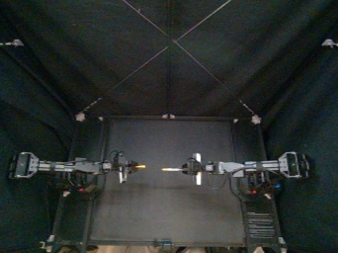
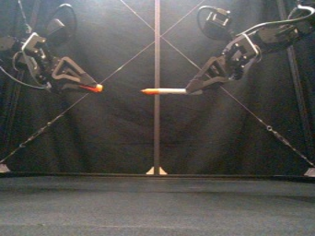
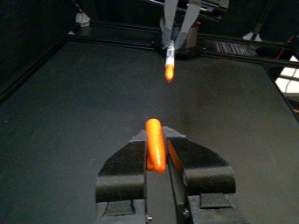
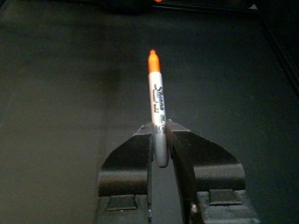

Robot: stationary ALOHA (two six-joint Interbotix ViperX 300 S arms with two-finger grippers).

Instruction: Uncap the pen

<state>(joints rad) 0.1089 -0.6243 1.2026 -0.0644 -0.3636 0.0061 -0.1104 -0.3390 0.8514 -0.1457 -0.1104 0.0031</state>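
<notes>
Pen point(image 2: 167, 91): aloft above table point(image 1: 158, 203) middle, tip bare, clamped by right gripper point(image 2: 198, 85).
Cap point(image 2: 96, 88): apart at pen's 9 o'clock, pinched by left gripper point(image 2: 87, 85).
Risk: the shallow pinch may let cap slip and fall.

Open air separates cap point(image 2: 96, 88) and pen point(image 2: 164, 91) — table point(image 2: 157, 207) well below.
</notes>
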